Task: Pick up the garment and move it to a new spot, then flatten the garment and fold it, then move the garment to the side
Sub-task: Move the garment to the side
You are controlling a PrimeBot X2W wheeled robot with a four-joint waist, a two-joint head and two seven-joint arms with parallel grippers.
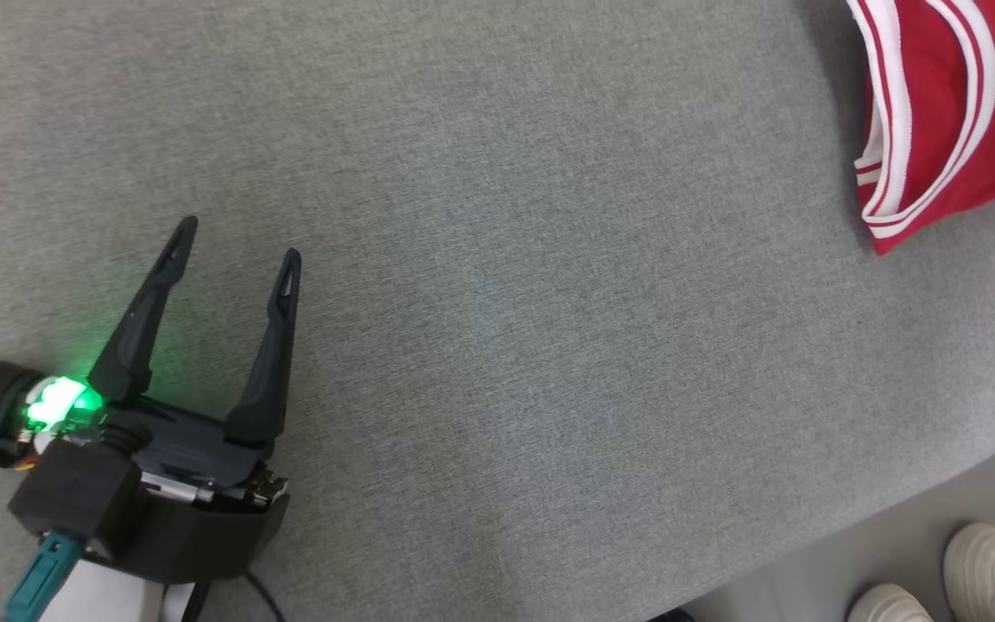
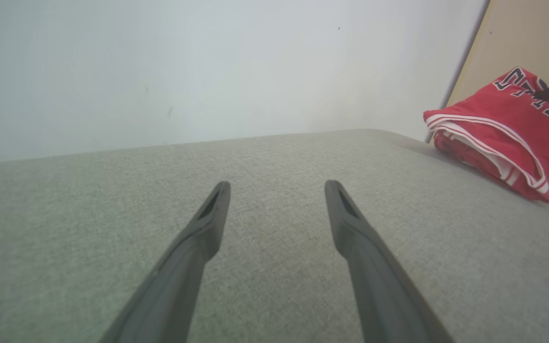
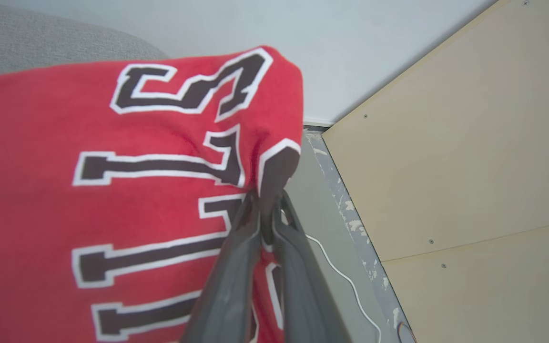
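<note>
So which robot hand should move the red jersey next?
Right. The right gripper is shut on the edge of the red jersey; the left gripper hangs open over grey fabric, far from it.

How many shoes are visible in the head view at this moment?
2. One pale shoe sits at the bottom edge, lower right; a second shoe is just right of it, both on the floor beyond the grey surface. Others may be cut off.

Head view, upper right: jersey (image 1: 938,112) cut off by top and right edge. Lower right: shoes (image 1: 985,566) cut by bottom edge. Left wrist view: jersey runs off right edge, letters (image 2: 513,78) partly covered by a gripper finger. Right wrist view: letters cut off at bottom.
</note>
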